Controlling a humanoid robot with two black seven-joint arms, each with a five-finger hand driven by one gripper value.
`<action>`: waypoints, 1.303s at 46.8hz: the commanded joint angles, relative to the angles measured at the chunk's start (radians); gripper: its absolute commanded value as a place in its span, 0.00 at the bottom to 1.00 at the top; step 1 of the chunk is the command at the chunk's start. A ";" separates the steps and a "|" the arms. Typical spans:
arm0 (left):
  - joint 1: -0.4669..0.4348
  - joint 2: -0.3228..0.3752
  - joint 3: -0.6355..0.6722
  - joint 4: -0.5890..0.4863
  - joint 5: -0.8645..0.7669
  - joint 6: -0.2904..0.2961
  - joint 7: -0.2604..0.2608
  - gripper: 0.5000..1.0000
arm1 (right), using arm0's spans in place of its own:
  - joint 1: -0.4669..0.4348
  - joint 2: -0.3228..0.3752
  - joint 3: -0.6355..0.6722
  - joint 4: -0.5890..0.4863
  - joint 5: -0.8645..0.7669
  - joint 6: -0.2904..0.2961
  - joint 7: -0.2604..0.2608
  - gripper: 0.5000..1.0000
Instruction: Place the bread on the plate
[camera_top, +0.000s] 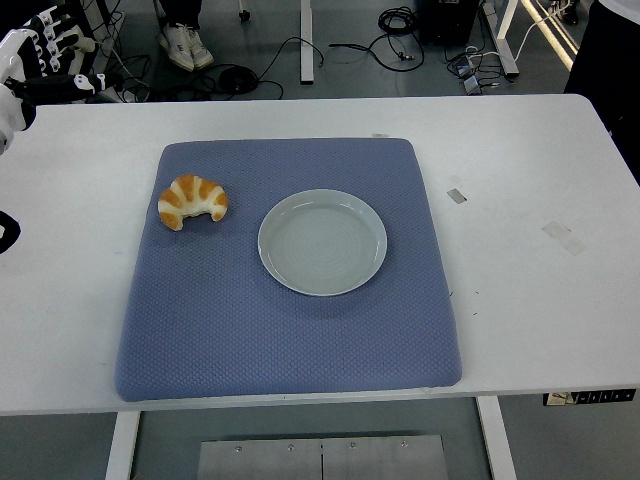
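Observation:
A croissant-shaped bread (192, 201), orange with pale stripes, lies on the left part of a blue padded mat (290, 330). An empty pale grey plate (322, 242) sits at the mat's middle, a short way right of the bread and not touching it. My left hand (45, 55), white and black, is raised at the far left corner of the table, well behind and left of the bread. Its fingers are relaxed and hold nothing. No right hand shows.
The mat lies on a white table (520, 300). Small tape scraps (456, 195) (562, 237) lie on the table to the right of the mat. A dark shape (612, 80) stands at the top right edge. Cables and a person's shoes (185, 45) are on the floor beyond.

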 joint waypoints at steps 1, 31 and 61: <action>0.000 0.000 0.001 0.000 0.001 0.005 0.000 0.96 | -0.001 0.000 -0.001 0.000 0.000 0.000 0.000 1.00; -0.031 0.004 0.020 -0.002 0.001 -0.002 -0.005 0.96 | -0.001 0.000 0.000 0.000 0.000 0.000 0.000 1.00; -0.034 0.001 0.017 -0.002 0.000 -0.003 -0.006 0.96 | 0.000 0.000 -0.001 0.000 0.000 0.000 0.000 1.00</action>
